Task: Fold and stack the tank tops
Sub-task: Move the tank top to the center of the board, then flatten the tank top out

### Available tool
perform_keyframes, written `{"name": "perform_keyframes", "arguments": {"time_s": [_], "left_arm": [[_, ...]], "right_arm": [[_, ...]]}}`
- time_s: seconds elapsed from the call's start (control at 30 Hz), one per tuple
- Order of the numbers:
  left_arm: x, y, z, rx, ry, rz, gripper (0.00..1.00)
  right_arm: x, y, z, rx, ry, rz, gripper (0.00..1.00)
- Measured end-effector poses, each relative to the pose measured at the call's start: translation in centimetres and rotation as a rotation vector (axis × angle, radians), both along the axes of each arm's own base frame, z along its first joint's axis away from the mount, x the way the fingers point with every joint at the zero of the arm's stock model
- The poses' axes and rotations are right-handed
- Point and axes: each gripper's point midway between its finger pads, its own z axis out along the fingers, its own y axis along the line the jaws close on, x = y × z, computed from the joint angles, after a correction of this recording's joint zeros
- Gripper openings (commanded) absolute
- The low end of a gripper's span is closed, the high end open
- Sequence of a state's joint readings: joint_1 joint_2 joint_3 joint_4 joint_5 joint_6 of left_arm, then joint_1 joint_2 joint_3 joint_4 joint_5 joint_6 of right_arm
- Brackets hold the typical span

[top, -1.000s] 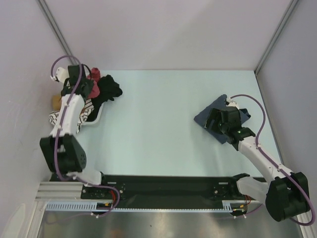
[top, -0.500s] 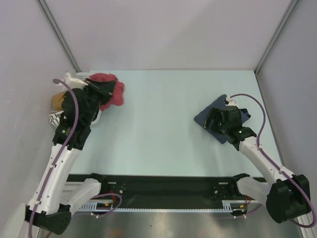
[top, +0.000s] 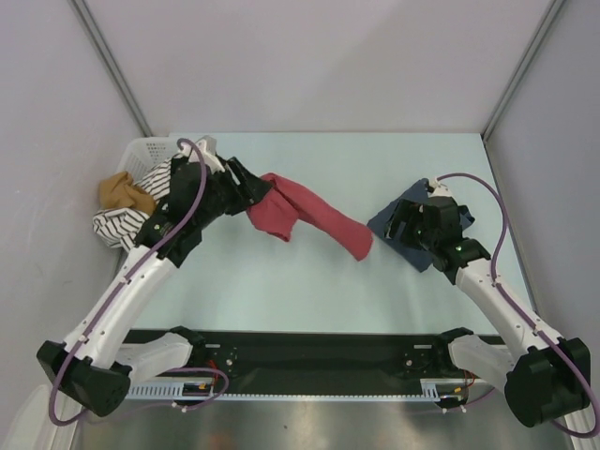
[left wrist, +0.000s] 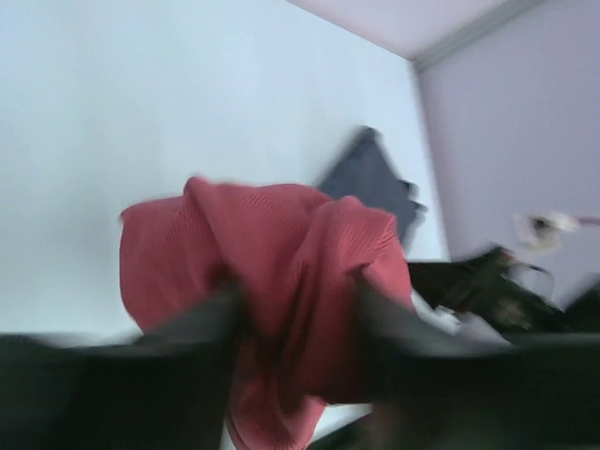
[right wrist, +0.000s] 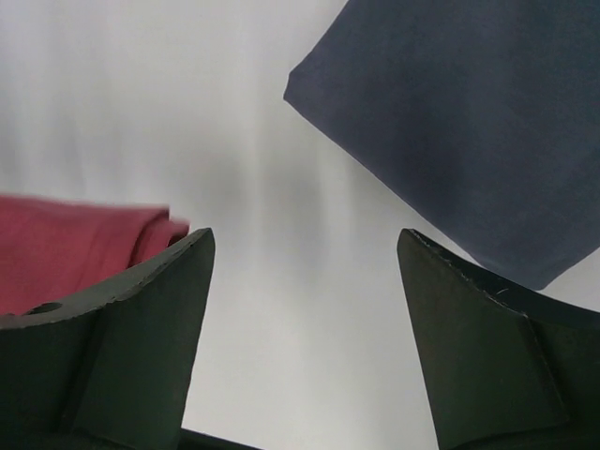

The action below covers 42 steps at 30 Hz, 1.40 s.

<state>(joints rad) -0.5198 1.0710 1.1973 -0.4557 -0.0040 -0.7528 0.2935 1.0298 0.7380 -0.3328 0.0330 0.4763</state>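
Two soft tops from above: brick-red knit tank top (top: 314, 217) just being let go by left gripper (top: 251, 192), stretched limp toward flat-folded slate-blue tank top (top: 382, 223); bunched by white lattice basket (top: 141, 148) a second ago. Left wrist: blurred, red cloth between fingers. Right wrist: right gripper (right wrist: 305, 253) spread wide, empty, above smooth blue fold, red edge at left.

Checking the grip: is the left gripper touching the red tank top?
Touching. The left wrist view shows the red tank top bunched between the left gripper's opening fingers.
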Motion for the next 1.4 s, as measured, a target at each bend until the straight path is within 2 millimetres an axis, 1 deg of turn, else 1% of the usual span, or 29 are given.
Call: {"name": "perform_keyframes", "arguments": {"time_s": [0.03,0.07,0.1,0.13,0.17,0.2,0.23,0.27,0.3,0.37,0.43,0.53,0.63,0.73,0.83,0.9,1.03,1.13,1.2,1.3,1.4], "left_arm": [[0.6,1.0,-1.2,0.011,0.011,0.02,0.99],[1.0,2.0,-2.9,0.034,0.039,0.039,1.0],[1.1,2.6,-4.8,0.052,0.075,0.052,1.0],[0.8,2.8,-6.6,0.073,0.112,0.052,1.0],[0.3,3.1,-8.9,0.108,0.165,0.046,1.0],[-0.3,3.3,-11.1,0.142,0.214,0.039,1.0],[-0.8,3.6,-13.1,0.174,0.259,0.032,1.0],[-1.4,3.8,-14.8,0.204,0.295,0.023,1.0],[-2.0,4.1,-16.2,0.228,0.326,0.017,0.99],[-2.8,4.6,-17.6,0.266,0.356,0.005,0.98],[-2.9,4.7,-17.9,0.286,0.354,-0.006,0.96],[-2.8,4.4,-17.8,0.302,0.332,-0.024,0.95],[-2.6,3.9,-18.0,0.304,0.316,-0.045,0.94],[-2.6,3.3,-19.4,0.296,0.33,-0.068,0.94],[-3.3,3.0,-21.3,0.294,0.368,-0.099,0.94],[-3.6,2.9,-22.0,0.296,0.384,-0.109,0.94],[-3.5,2.7,-22.0,0.293,0.379,-0.115,0.93],[-3.5,2.6,-22.2,0.297,0.383,-0.118,0.93],[-3.5,2.5,-22.4,0.301,0.387,-0.123,0.94],[-3.6,2.2,-22.9,0.316,0.391,-0.136,0.93],[-3.6,2.1,-23.8,0.347,0.404,-0.144,0.92]], "right_arm": [[0.0,0.1,0.0,0.002,0.0,0.003,0.84],[0.0,0.2,0.0,0.005,0.0,0.008,0.84],[-0.1,0.3,0.0,0.009,0.001,0.015,0.84],[-0.2,0.5,0.0,0.014,0.004,0.025,0.83],[-0.2,0.7,-0.1,0.019,0.005,0.036,0.81],[-0.3,0.9,-0.1,0.023,0.007,0.048,0.73],[-0.3,1.2,-0.2,0.028,0.008,0.064,0.69],[-0.4,1.5,-0.3,0.033,0.013,0.083,0.6],[-0.4,1.8,-0.4,0.038,0.018,0.098,0.58],[-0.6,2.9,-0.9,0.048,0.036,0.149,0.56],[-1.1,4.2,-1.8,0.051,0.065,0.205,0.57],[-2.1,6.3,-3.7,0.027,0.125,0.286,0.6],[-2.7,7.5,-6.1,-0.005,0.198,0.321,0.59],[-2.0,7.5,-8.4,-0.049,0.269,0.303,0.55],[-0.2,6.9,-10.4,-0.125,0.319,0.244,0.52],[1.3,6.2,-11.4,-0.176,0.342,0.198,0.52],[4.3,4.2,-12.2,-0.244,0.359,0.098,0.52],[6.7,1.6,-12.6,-0.264,0.371,0.004,0.52],[7.9,-0.2,-12.8,-0.259,0.382,-0.054,0.51],[8.8,-2.6,-12.7,-0.252,0.381,-0.124,0.52],[8.9,-3.7,-12.5,-0.254,0.366,-0.157,0.55]]}}
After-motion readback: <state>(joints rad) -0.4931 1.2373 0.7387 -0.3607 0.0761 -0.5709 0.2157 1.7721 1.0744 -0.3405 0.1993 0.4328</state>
